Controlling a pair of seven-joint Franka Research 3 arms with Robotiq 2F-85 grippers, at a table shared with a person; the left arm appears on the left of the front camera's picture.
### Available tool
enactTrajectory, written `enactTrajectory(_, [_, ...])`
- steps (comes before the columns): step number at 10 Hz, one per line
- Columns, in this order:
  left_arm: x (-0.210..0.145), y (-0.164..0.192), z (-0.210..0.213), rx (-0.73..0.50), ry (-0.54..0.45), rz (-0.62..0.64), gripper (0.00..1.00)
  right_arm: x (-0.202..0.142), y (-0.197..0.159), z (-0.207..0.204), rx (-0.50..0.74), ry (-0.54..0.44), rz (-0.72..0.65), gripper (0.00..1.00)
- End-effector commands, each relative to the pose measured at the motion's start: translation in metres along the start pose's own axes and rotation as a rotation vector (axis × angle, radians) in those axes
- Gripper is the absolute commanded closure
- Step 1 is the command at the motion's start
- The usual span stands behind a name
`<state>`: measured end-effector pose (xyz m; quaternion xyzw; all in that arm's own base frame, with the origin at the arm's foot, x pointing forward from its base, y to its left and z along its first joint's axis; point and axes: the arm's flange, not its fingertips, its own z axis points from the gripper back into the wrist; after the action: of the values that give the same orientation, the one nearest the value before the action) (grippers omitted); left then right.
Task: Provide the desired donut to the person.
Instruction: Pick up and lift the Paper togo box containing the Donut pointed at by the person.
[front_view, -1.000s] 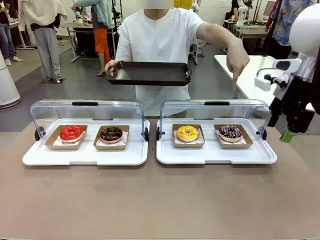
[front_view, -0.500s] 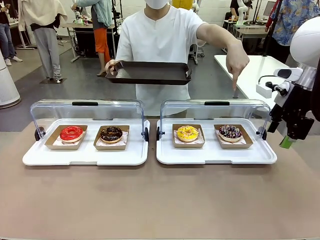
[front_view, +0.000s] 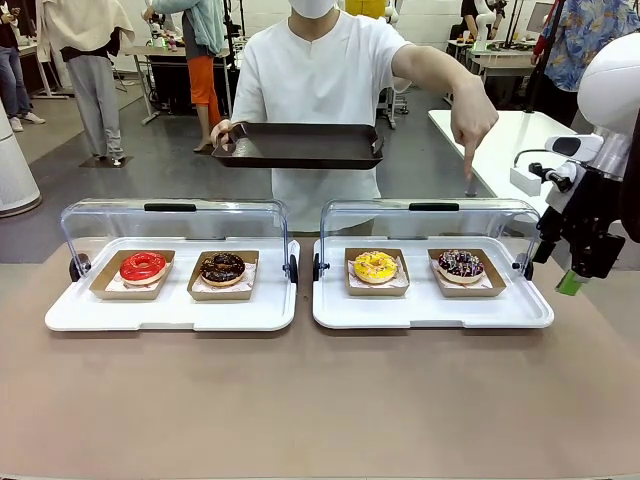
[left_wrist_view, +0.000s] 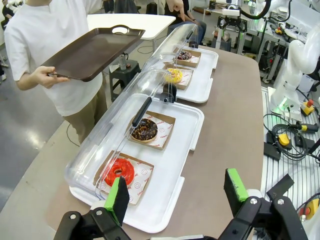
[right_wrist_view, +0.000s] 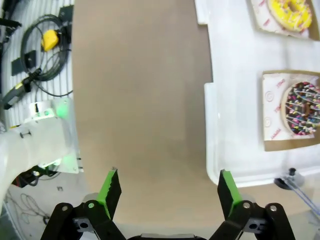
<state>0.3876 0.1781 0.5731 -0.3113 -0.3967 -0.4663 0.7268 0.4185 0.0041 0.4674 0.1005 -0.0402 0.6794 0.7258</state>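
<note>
The person (front_view: 320, 80) in a white shirt holds a dark serving tray (front_view: 298, 145) in one hand. The other hand (front_view: 472, 125) points a finger straight down over the chocolate donut with coloured sprinkles (front_view: 460, 264) (right_wrist_view: 302, 107), the rightmost of the row. Beside it sit a yellow donut (front_view: 375, 266), a chocolate donut (front_view: 222, 267) and a red donut (front_view: 143, 266), each on a brown card. My right gripper (front_view: 575, 278) (right_wrist_view: 167, 182) hangs open and empty just right of the right display tray. My left gripper (left_wrist_view: 175, 187) is open and empty above the table's left end, near the red donut (left_wrist_view: 119, 171).
Two white display trays (front_view: 170, 318) (front_view: 430, 318) stand side by side, their clear lids (front_view: 175, 220) rolled back toward the person. The brown table in front of them is bare. Cables and the arm base (right_wrist_view: 45, 135) lie beyond the table's near edge.
My right arm has barely moved. The person's pointing hand and serving tray have stayed put.
</note>
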Motion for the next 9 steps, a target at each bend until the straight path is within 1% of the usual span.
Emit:
enactTrajectory(1, [0.001, -0.001, 0.001, -0.004, -0.002, -0.002, 0.00, 0.019, 0.003, -0.018, -0.126, 0.076, 0.037, 0.00])
enactTrajectory(2, [0.001, -0.001, 0.001, -0.004, -0.002, -0.002, 0.00, 0.029, -0.001, -0.036, -0.161, 0.130, 0.039, 0.00])
enactTrajectory(3, [0.001, -0.001, 0.001, -0.004, -0.002, -0.002, 0.00, 0.036, -0.009, -0.050, -0.171, 0.152, 0.041, 0.00])
enactTrajectory(4, [0.001, -0.001, 0.001, -0.004, -0.002, -0.002, 0.00, 0.040, -0.022, -0.063, -0.135, 0.171, 0.034, 0.00])
enactTrajectory(5, [0.001, -0.001, 0.001, -0.004, -0.002, -0.002, 0.00, 0.041, -0.037, -0.074, -0.099, 0.172, 0.017, 0.00])
enactTrajectory(7, [0.001, -0.001, 0.001, -0.004, -0.002, -0.002, 0.00, 0.036, -0.063, -0.086, -0.091, 0.165, -0.014, 0.00])
enactTrajectory(9, [0.001, -0.001, 0.001, -0.004, -0.002, -0.002, 0.00, 0.029, -0.077, -0.090, -0.096, 0.105, 0.011, 0.00])
